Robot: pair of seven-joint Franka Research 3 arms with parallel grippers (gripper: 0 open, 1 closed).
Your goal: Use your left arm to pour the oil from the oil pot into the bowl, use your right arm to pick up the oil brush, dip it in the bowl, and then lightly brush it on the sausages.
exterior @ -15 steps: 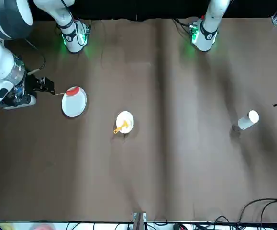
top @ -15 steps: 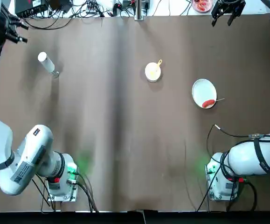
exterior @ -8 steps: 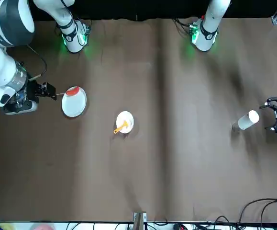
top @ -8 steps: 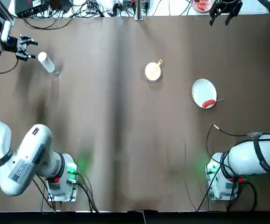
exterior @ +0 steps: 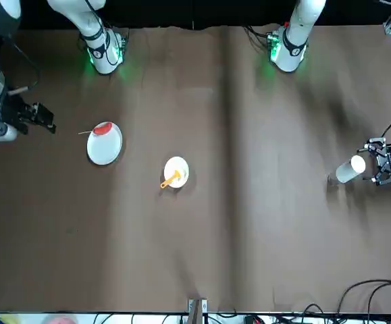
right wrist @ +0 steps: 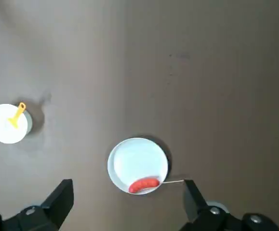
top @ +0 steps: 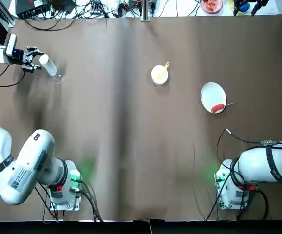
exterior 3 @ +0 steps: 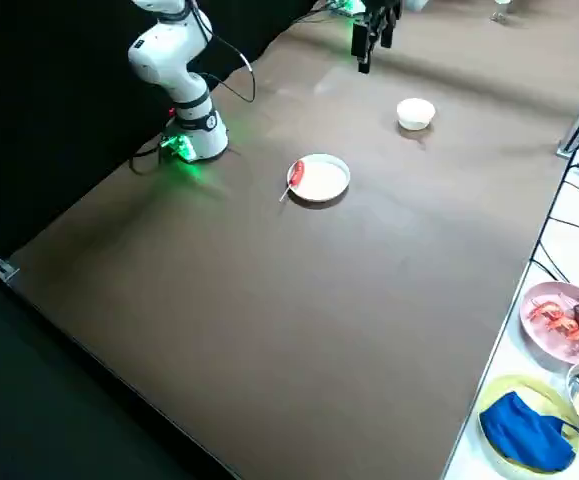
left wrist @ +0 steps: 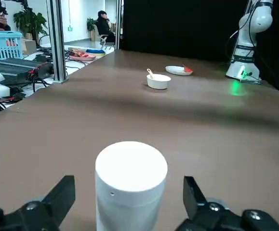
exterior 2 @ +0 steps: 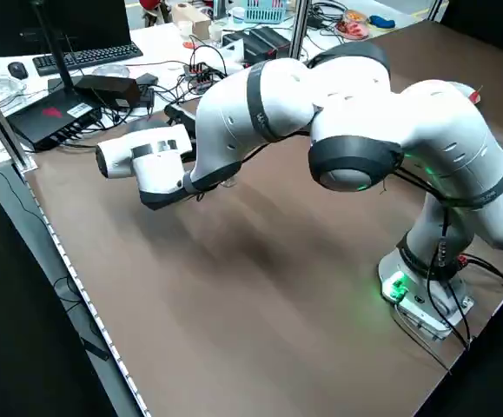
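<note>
The oil pot [top: 48,65], a white cylinder with a clear base, stands at the far left of the table. My left gripper [top: 34,58] is open, one finger on each side of the oil pot [left wrist: 131,179] and neither touching it. The white bowl [top: 159,75] sits mid-table with the orange-handled oil brush [top: 165,66] resting in it. A red sausage [top: 217,107] on a stick lies on the white plate [top: 212,92]. My right gripper [exterior: 48,125] is open and empty, high above the table; its wrist view looks down on the plate [right wrist: 138,159] and bowl [right wrist: 4,126].
Cables and electronics [top: 72,7] line the table's far edge. Off the far right corner sit a plate of food [exterior 3: 561,318] and a blue cloth [exterior 3: 525,436]. A metal post [left wrist: 57,38] stands at the far edge, and a person [left wrist: 102,24] sits well beyond it.
My left gripper has come in from the table's left edge until its open fingers flank the oil pot. My right gripper has moved farther out to my right, away from the plate.
</note>
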